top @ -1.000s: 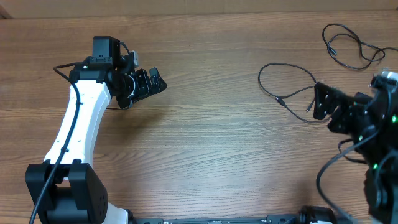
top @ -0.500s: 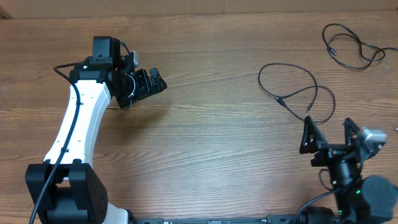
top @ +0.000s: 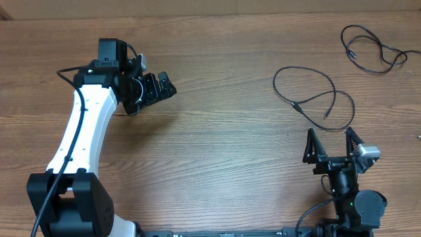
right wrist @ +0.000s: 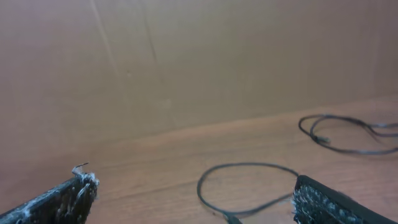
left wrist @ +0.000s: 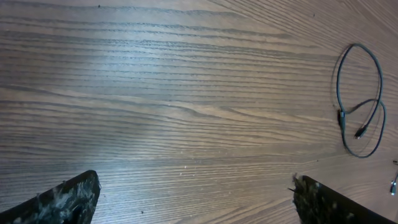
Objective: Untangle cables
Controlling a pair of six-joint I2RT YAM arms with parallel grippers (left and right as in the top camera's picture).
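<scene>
Two thin black cables lie apart on the wooden table. One cable (top: 314, 97) forms a loose loop at centre right; it also shows in the left wrist view (left wrist: 359, 99) and the right wrist view (right wrist: 245, 186). The other cable (top: 372, 49) lies coiled at the far right corner and shows in the right wrist view (right wrist: 348, 132). My right gripper (top: 331, 143) is open and empty, just in front of the first loop. My left gripper (top: 160, 87) is open and empty, far to the left of both cables.
The wooden table (top: 217, 145) fills the view. A brown back wall (right wrist: 186, 56) rises behind the table's far edge. My left arm (top: 82, 131) reaches up the left side. A small metal bit (left wrist: 393, 184) lies at the left wrist view's right edge.
My right arm has drawn back from beside the loop toward the table's front edge and now points at the cables. The left arm and both cables have not moved.
</scene>
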